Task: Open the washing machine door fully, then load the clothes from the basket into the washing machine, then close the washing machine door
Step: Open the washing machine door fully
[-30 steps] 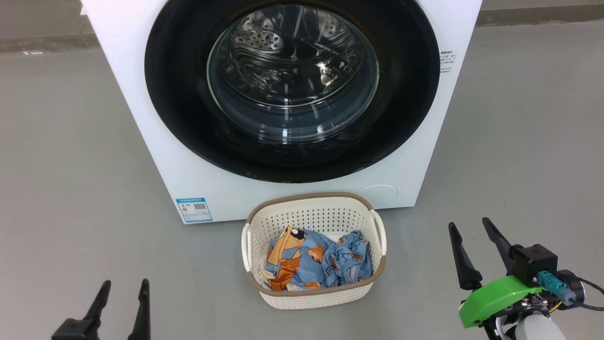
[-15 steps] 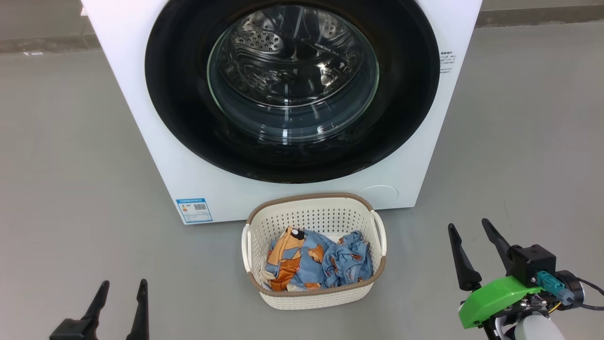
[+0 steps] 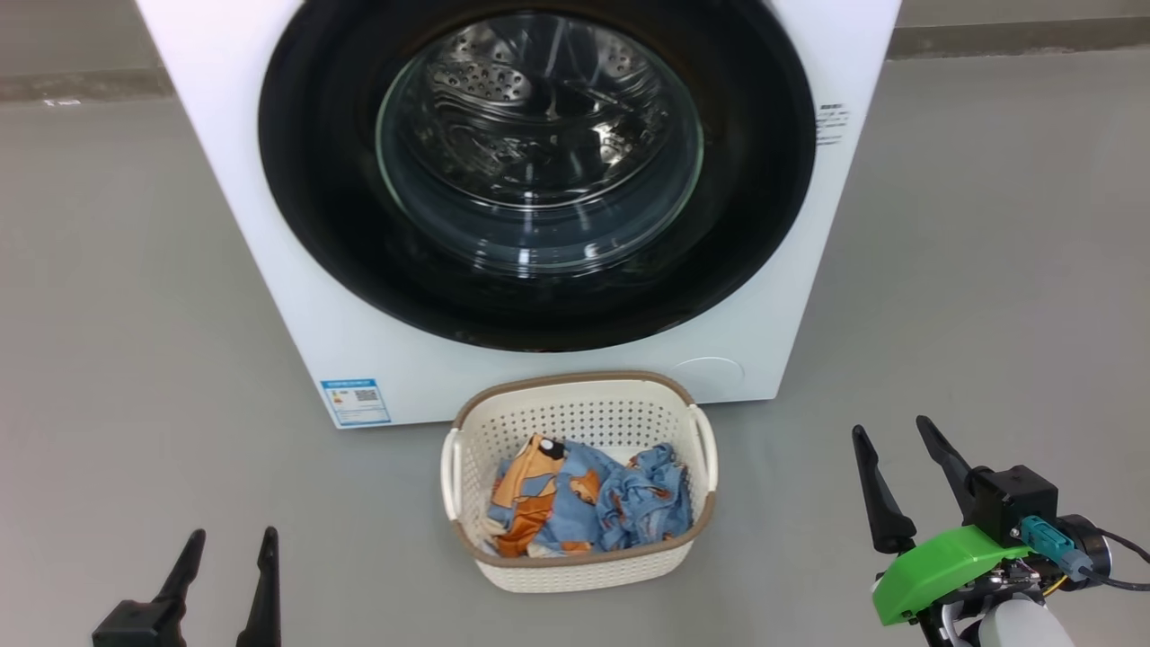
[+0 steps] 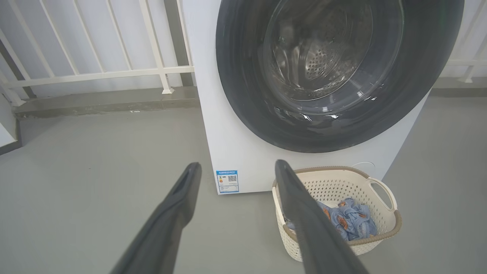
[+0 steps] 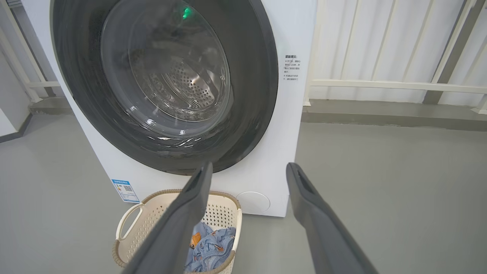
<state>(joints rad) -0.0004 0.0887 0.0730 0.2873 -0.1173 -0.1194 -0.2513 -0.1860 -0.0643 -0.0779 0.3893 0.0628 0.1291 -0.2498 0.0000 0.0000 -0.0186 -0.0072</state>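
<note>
washing machine door (image 3: 539,162) shut, basket (image 3: 575,378) just beside

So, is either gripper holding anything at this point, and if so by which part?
Nothing is held. The left gripper and the right gripper are both open, apart from the basket, where the clothes lie untouched.

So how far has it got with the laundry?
Nothing looks done yet. The washing machine door is shut, and the clothes lie in the basket in front of the washing machine. Nothing is in hand: the left pincer and right pincer are open, empty and touching nothing. All three steps are left: opening the door, loading the clothes, closing the door.
</note>
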